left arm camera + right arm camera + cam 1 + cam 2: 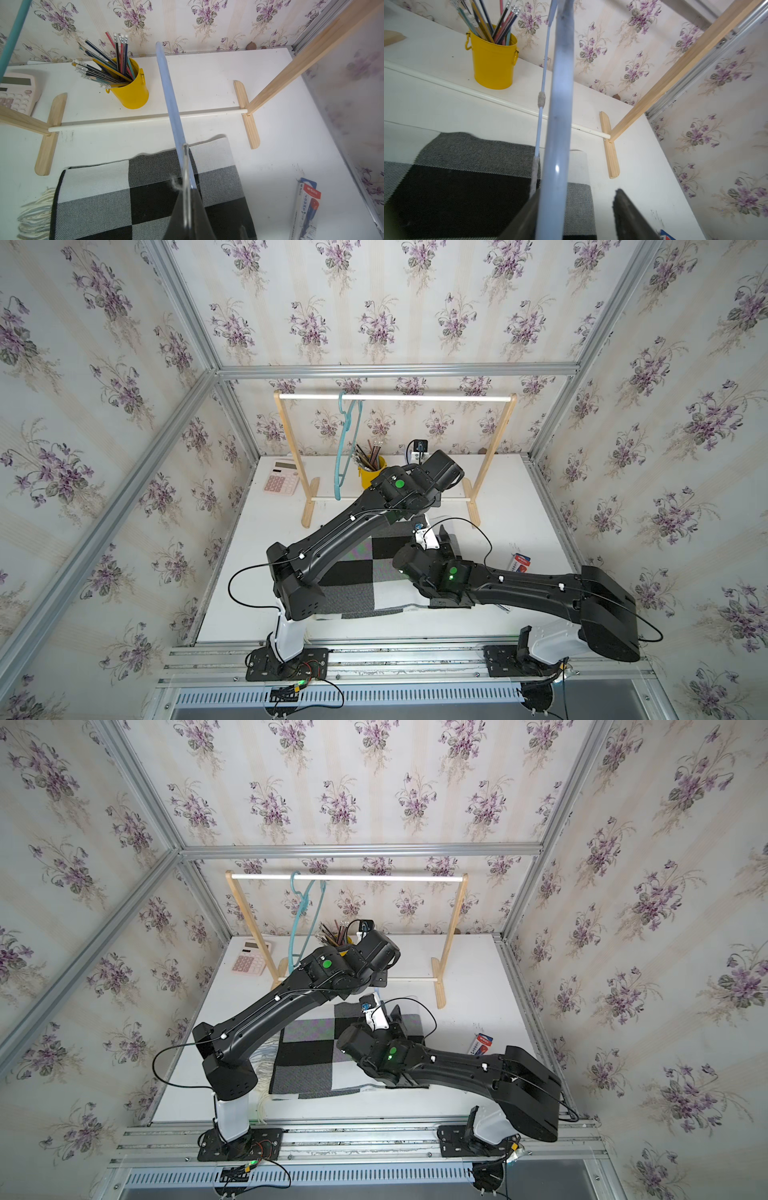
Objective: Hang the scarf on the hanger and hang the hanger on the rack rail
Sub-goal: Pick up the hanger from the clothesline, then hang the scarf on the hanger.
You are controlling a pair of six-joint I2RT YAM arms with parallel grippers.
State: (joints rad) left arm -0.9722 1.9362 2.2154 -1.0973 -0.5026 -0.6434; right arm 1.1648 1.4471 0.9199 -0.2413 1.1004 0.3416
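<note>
White table [207,83] bears the scarf [104,187] before the rack [291,68], below the rack-pointing pale blue hanger [170,99]. Left gripper [186,178] clamps that hanger; right gripper [575,207], jaws apart, seemingly straddles it.

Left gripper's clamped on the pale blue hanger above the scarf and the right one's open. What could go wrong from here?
The left gripper pinches the pale blue hanger by one thin bar while the right gripper stands open, so it may swivel or slip. Its far end reaches toward the pencil cup and lower rail; a swing could hit them.
</note>
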